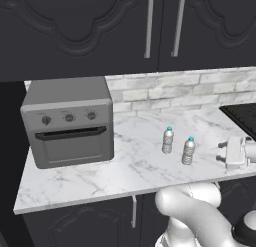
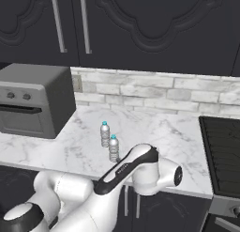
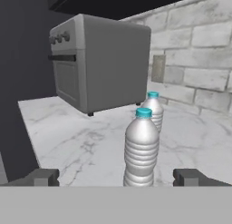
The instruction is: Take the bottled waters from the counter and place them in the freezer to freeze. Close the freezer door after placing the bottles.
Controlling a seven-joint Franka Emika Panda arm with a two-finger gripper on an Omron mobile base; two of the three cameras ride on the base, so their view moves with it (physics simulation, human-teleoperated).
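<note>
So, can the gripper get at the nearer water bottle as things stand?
Probably yes. The open gripper faces the nearer bottle, which stands upright between its fingertips' lines with bare counter around; the second bottle stands behind, apart.

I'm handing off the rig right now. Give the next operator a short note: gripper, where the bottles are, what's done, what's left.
Gripper: open, holding nothing, lined up on the nearer water bottle, fingertips still short of it, not closed.
Both bottles upright on the marble counter, right of the toaster oven; second bottle just behind the first.
Done: nothing placed yet.
Left: grasp each bottle, put both in the freezer, close its door.
</note>
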